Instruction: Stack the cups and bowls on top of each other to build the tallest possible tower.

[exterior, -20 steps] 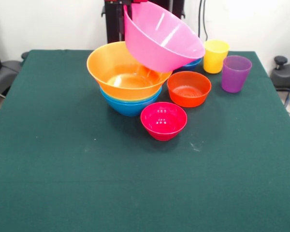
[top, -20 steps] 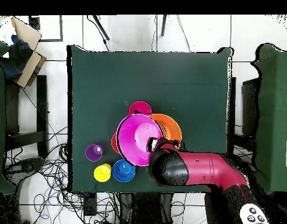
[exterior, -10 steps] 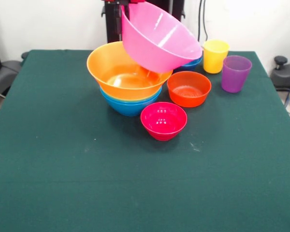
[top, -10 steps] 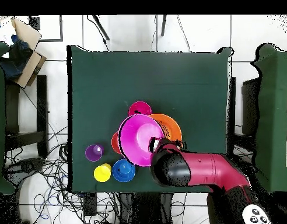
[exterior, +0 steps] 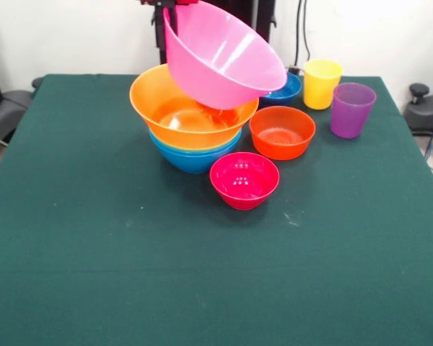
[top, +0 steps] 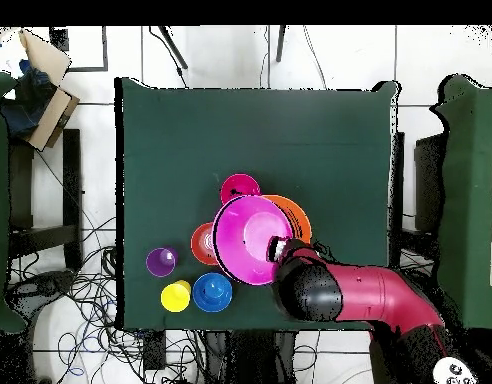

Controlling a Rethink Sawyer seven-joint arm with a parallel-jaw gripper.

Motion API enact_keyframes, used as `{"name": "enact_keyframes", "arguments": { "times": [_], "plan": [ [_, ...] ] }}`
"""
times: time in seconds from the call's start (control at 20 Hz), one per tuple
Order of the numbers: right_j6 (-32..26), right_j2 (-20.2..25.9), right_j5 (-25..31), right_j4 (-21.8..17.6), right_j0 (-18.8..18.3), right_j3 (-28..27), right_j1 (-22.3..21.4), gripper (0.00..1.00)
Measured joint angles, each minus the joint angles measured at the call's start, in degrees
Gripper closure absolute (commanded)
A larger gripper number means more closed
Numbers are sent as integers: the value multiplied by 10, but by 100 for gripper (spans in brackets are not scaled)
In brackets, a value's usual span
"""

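Jaws clamp the tilted pink bowl (exterior: 220,58) above the orange bowl (exterior: 184,115).

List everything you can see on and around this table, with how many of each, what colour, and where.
Large glossy pink plastic bowl: one, tilted, held in the air over the stack.
Stack of plastic bowls: wide orange on top, blue beneath, table's middle.
Small orange-red plastic bowl: one, beside the stack.
Small crimson plastic bowl: one, in front of the stack.
Dark blue plastic bowl: one, behind the orange-red bowl.
Yellow plastic tumbler: one, far corner.
Translucent purple plastic tumbler: one, beside the yellow.
Green cloth-covered table: one.
Red and black arm: one; hand at the pink bowl's rim.
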Motion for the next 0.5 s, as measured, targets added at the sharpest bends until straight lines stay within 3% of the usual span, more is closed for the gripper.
{"name": "enact_keyframes", "arguments": {
  "times": [0.5],
  "plan": [
    [0,0,0,-22,-8,-1,14,100]
  ]
}}
